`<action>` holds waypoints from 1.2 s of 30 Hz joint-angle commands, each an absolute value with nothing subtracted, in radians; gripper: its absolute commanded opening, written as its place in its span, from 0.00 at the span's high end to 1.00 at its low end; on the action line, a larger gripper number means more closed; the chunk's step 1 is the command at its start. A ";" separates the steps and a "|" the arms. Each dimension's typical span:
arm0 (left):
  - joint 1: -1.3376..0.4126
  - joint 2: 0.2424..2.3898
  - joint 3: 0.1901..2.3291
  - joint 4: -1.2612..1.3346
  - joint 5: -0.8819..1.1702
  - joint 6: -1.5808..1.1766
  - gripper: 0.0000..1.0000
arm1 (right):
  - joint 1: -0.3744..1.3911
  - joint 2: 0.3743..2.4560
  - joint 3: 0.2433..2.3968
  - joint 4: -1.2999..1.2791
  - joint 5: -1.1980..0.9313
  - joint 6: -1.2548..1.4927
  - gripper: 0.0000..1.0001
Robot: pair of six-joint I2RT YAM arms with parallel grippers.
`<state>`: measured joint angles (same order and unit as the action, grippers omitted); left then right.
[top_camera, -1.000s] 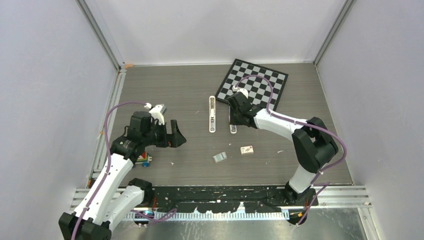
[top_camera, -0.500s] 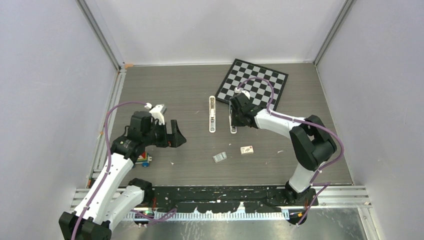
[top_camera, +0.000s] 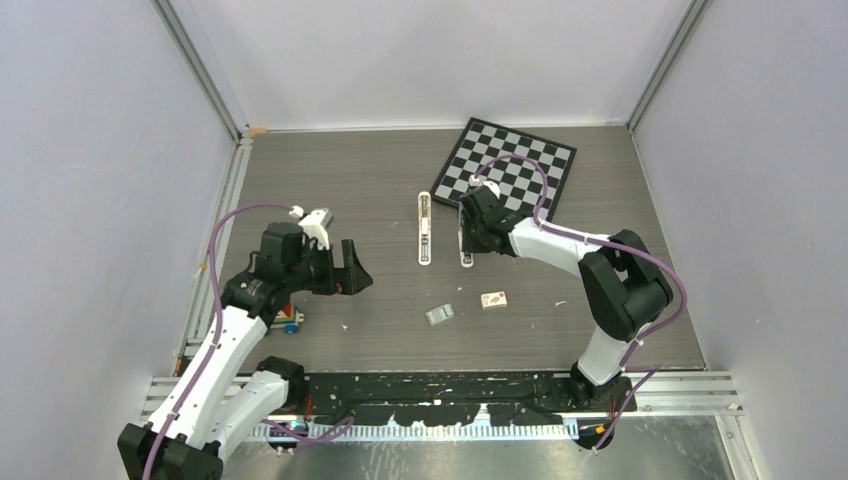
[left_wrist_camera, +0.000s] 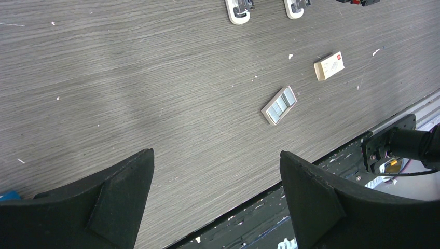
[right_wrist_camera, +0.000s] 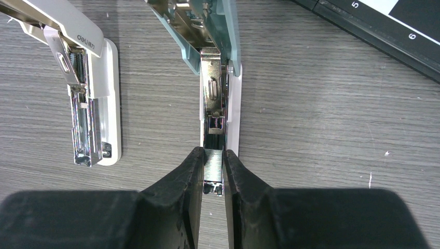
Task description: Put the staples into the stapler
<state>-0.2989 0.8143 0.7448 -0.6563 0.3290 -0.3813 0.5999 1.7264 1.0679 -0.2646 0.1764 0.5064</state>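
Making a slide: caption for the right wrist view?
Right gripper pinches staples inside the open teal stapler, white stapler alongside.

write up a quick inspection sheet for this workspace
surface: grey wood-grain tabletop, scattered white flecks
job's things: white open stapler and teal-topped open stapler side by side; silvery staple strip in the teal one's channel; beige tray of staples and white cardboard box with red mark lying apart
clutter: black-and-white chessboard at the back; colourful toy by the left arm
hands: left hand open, empty; right hand shut on the staple strip
cables: purple cable looped along each arm
surroundings: pale walls, metal frame posts
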 commanded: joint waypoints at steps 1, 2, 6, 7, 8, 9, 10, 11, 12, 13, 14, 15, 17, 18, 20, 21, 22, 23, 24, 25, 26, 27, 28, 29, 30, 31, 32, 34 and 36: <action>-0.301 0.812 0.744 -0.646 0.343 -0.367 0.08 | 0.596 1.737 1.103 -0.283 0.167 0.505 0.73; -0.301 0.810 0.744 -0.646 0.343 -0.366 0.08 | 0.596 1.736 1.108 -0.290 0.167 0.505 0.72; -0.301 0.810 0.744 -0.647 0.344 -0.367 0.08 | 0.596 1.724 1.119 -0.307 0.172 0.504 0.66; -0.301 0.809 0.744 -0.647 0.344 -0.367 0.08 | 0.596 1.722 1.122 -0.309 0.173 0.504 0.66; -0.301 0.808 0.744 -0.647 0.344 -0.367 0.08 | 0.596 1.719 1.124 -0.312 0.172 0.506 0.66; -0.301 0.807 0.744 -0.647 0.343 -0.367 0.08 | 0.596 1.715 1.128 -0.313 0.169 0.507 0.66; -0.301 0.807 0.744 -0.646 0.344 -0.367 0.08 | 0.596 1.712 1.131 -0.315 0.167 0.508 0.65; -0.301 0.807 0.744 -0.646 0.344 -0.366 0.08 | 0.597 1.708 1.136 -0.320 0.168 0.506 0.65; -0.301 0.807 0.744 -0.647 0.343 -0.367 0.08 | 0.597 1.704 1.142 -0.322 0.171 0.503 0.65; -0.301 0.807 0.744 -0.646 0.343 -0.365 0.08 | 0.595 1.701 1.147 -0.323 0.174 0.499 0.65; -0.301 0.807 0.744 -0.646 0.344 -0.365 0.08 | 0.593 1.697 1.155 -0.327 0.177 0.492 0.64; -0.301 0.807 0.744 -0.646 0.344 -0.365 0.08 | 0.590 1.693 1.163 -0.329 0.177 0.485 0.63; -0.301 0.805 0.744 -0.646 0.344 -0.364 0.08 | 0.578 1.687 1.176 -0.331 0.184 0.478 0.58; -0.301 0.806 0.744 -0.646 0.343 -0.364 0.08 | 0.566 1.684 1.183 -0.337 0.189 0.485 0.55; -0.301 0.807 0.743 -0.647 0.319 -0.369 0.08 | 0.540 1.680 1.197 -0.350 0.171 0.507 0.52; -0.301 0.810 0.748 -0.653 0.300 -0.370 0.08 | 0.532 1.677 1.198 -0.353 0.159 0.516 0.51; -0.301 0.816 0.756 -0.658 0.286 -0.370 0.09 | 0.527 1.668 1.195 -0.350 0.152 0.524 0.51; -0.301 0.824 0.767 -0.659 0.276 -0.371 0.09 | 0.526 1.663 1.190 -0.345 0.149 0.529 0.51; -0.301 0.834 0.778 -0.655 0.269 -0.373 0.10 | 0.526 1.656 1.182 -0.339 0.143 0.532 0.50; -0.301 0.851 0.789 -0.636 0.270 -0.389 0.11 | 0.525 1.651 1.176 -0.331 0.136 0.537 0.50; -0.301 0.872 0.800 -0.611 0.273 -0.409 0.12 | 0.524 1.648 1.171 -0.326 0.129 0.539 0.48; -0.301 0.899 0.814 -0.585 0.282 -0.434 0.13 | 0.522 1.647 1.171 -0.325 0.120 0.540 0.47; -0.301 0.929 0.834 -0.564 0.298 -0.455 0.15 | 0.520 1.646 1.173 -0.330 0.115 0.539 0.45; -0.301 0.967 0.859 -0.539 0.328 -0.470 0.16 | 0.514 1.646 1.177 -0.341 0.109 0.536 0.43; -0.301 1.006 0.890 -0.519 0.359 -0.477 0.18 | 0.509 1.644 1.178 -0.346 0.102 0.532 0.41; -0.301 1.047 0.931 -0.502 0.381 -0.487 0.20 | 0.501 1.643 1.175 -0.348 0.093 0.531 0.38; -0.304 1.089 0.969 -0.490 0.392 -0.495 0.21 | 0.494 1.641 1.168 -0.346 0.080 0.532 0.35; -0.312 1.170 1.041 -0.464 0.387 -0.506 0.23 | 0.483 1.636 1.149 -0.331 0.043 0.537 0.33; -0.328 1.242 1.103 -0.413 0.378 -0.523 0.24 | 0.478 1.630 1.128 -0.315 0.026 0.540 0.31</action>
<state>-0.3058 1.1496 0.9749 -0.5644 0.3450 -0.4740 0.4980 1.6920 1.1568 -0.3431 0.0792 0.5270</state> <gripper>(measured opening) 0.771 0.677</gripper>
